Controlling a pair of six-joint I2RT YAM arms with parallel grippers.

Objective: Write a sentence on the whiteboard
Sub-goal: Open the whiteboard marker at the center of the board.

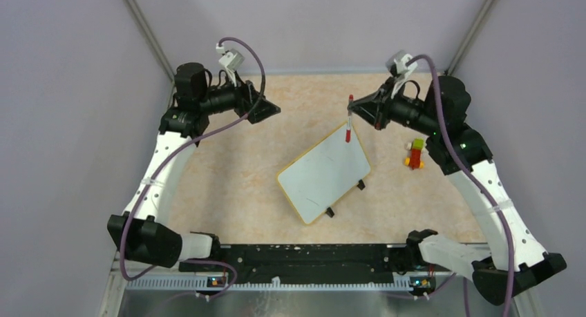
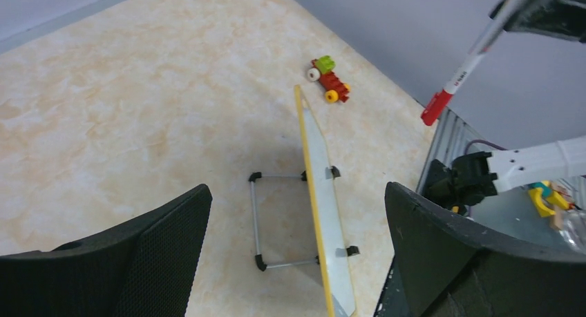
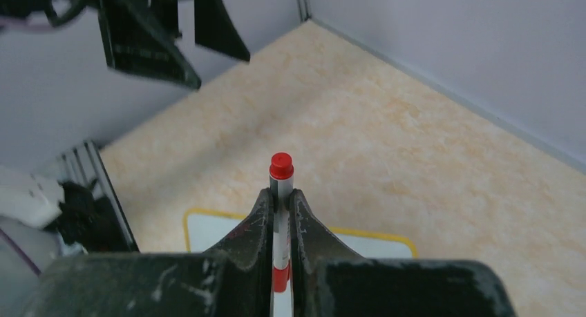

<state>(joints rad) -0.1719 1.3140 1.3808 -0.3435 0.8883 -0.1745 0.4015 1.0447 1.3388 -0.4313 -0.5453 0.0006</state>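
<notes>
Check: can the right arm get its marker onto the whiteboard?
Probably yes: right gripper holds the red marker over the far corner of the whiteboard, nothing between them; left gripper sits clear.

Passage is left over bare tabletop (image 1: 228, 179) left of and beyond the propped whiteboard (image 1: 325, 173). Right side is narrowed by a toy car (image 1: 414, 153); board's far corner is overhung by a held marker (image 1: 350, 120).
</notes>
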